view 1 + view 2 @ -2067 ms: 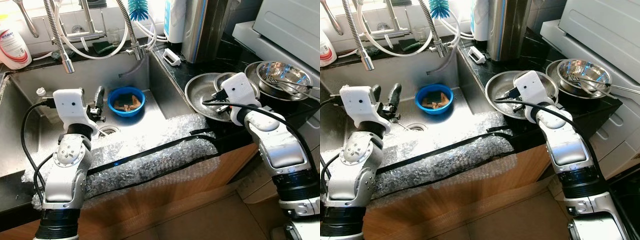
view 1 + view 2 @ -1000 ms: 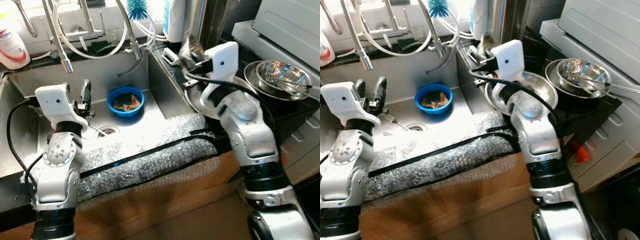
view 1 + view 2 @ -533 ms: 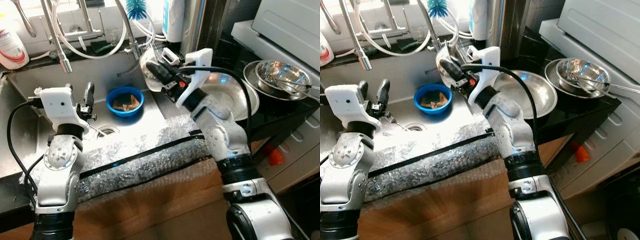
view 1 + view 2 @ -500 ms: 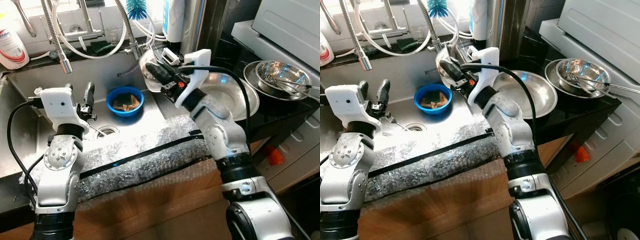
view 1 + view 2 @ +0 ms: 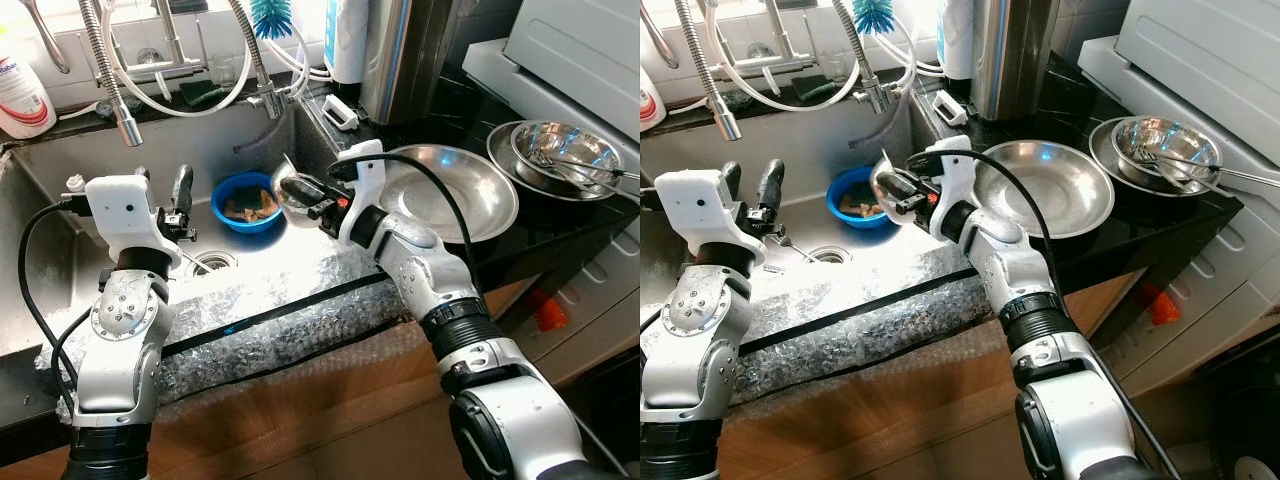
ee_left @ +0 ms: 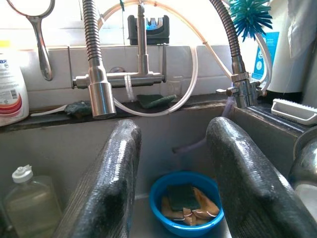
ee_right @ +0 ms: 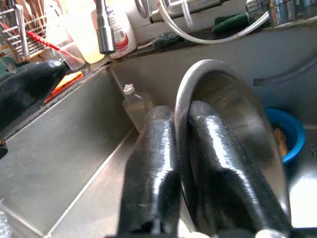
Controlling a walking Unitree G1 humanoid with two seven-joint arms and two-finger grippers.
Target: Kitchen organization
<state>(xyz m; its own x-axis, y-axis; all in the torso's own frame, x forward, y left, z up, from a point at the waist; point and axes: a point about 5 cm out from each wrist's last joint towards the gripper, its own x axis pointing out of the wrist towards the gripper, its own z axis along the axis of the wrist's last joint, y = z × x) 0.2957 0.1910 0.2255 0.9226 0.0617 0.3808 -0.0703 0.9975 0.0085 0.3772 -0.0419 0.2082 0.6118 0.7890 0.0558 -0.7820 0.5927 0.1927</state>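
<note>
My right gripper is shut on the rim of a small steel dish, holding it tilted above the sink beside the blue bowl. In the right wrist view the two fingers clamp the dish's edge. The blue bowl holds a green sponge and food scraps. My left gripper is open and held over the sink basin, left of the bowl, with nothing between its fingers.
A wide steel pan and stacked steel bowls with utensils sit on the black counter at right. Bubble wrap covers the sink's front edge. Faucet hoses, a clear bottle and a soap bottle stand behind.
My right arm swung from the counter at right over to the sink, carrying the steel dish, and has come further left. The left arm barely moved.
</note>
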